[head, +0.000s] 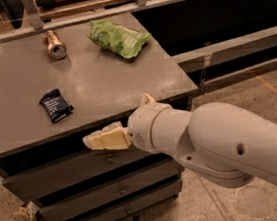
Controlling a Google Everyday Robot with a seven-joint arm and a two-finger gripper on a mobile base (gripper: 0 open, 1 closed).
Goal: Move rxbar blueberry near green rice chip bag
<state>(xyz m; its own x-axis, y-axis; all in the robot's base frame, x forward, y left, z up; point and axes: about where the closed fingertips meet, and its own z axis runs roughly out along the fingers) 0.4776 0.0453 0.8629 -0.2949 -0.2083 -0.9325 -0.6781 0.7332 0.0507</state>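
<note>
rxbar blueberry [55,105] front-left on cabinet top [106,83], green rice chip bag [118,37] rear-right, jaws before front edge

Navy rxbar blueberry [55,105]; green rice chip bag [118,37]; cream gripper [91,140] at cabinet [100,82] front.

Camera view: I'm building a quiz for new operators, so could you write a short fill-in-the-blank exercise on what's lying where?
The can lies on its ____.
The wrinkled bag beside it is ____ in colour.
Counting the dark bar, ____ things lie on the tabletop.
The gripper hangs in front of the drawers, holding ____.
Missing words: side; green; three; nothing.
</note>
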